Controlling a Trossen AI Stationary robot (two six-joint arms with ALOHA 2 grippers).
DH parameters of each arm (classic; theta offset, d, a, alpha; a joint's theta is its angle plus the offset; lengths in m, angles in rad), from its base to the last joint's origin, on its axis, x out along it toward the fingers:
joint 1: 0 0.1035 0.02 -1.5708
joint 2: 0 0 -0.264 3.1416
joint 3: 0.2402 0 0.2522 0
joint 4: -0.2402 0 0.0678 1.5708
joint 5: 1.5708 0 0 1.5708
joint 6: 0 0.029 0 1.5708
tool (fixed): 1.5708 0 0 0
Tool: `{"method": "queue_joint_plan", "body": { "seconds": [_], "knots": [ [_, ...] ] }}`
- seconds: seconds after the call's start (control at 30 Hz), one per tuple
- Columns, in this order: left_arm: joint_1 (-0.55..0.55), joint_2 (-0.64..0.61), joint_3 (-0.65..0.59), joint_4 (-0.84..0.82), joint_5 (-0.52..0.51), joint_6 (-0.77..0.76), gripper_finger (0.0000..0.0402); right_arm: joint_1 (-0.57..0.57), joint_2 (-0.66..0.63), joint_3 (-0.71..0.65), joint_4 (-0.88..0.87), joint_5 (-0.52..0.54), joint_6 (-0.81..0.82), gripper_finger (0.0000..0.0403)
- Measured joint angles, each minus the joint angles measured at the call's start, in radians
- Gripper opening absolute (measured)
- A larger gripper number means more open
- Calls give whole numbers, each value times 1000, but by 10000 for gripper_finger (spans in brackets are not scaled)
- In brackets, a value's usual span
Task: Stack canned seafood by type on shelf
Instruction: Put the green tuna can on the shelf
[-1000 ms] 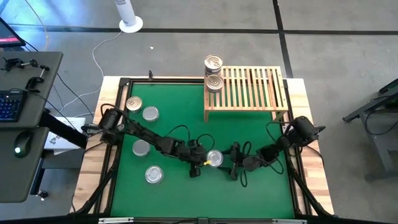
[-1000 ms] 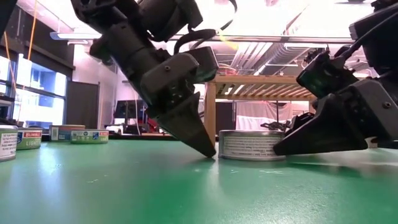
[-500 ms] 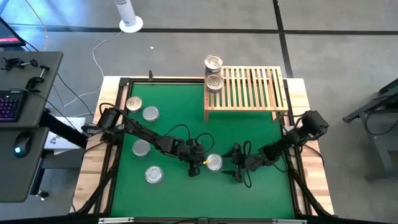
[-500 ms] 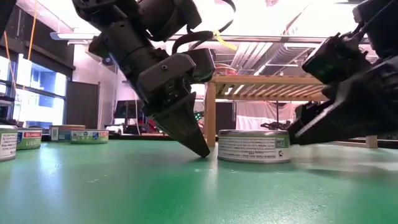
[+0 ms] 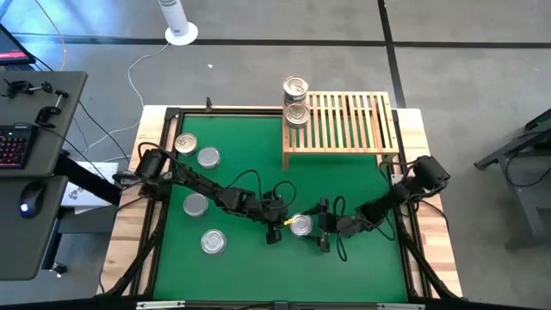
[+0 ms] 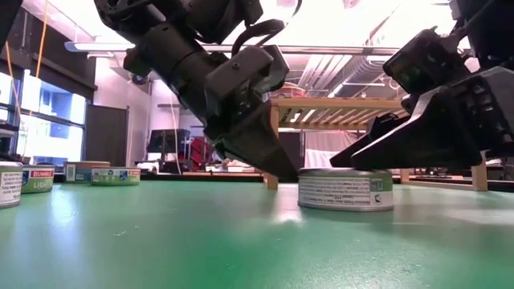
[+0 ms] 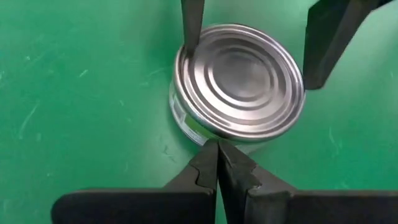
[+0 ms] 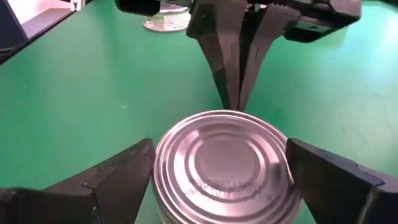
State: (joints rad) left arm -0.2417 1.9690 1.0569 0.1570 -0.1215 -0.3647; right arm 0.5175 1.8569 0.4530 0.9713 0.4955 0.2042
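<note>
Ribbed silver tuna tin [image 8: 227,163] sat on green felt surface [image 5: 241,164] between right fingers [image 8: 121,177] spread wide; left fingers [image 7: 208,168] pressed together, touching its rim.

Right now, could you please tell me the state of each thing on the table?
Left claw: shut, tips against the centre tin's side.
Right claw: open, straddling centre tin.
Centre tin: flat on mat, not gripped.
Shelf: two tins on its left end.

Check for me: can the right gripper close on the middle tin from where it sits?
Probably yes. The right gripper is open with a finger on each side of the tin. The shut left gripper presses the tin's far side, outside the closing path.
</note>
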Motion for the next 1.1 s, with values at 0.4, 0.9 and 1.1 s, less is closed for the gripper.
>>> {"method": "queue_joint_plan", "body": {
  "seconds": [0.4,0.9,1.1],
  "knots": [
    [-1,0,0,-2,-4,1,0,79,-66,-45,2,162,46,358],
    [-2,49,0,97,32,-25,0,82,1,-57,-16,138,102,358],
    [-4,61,-2,106,40,-28,0,68,27,-37,1,117,80,358]
  ]
}}
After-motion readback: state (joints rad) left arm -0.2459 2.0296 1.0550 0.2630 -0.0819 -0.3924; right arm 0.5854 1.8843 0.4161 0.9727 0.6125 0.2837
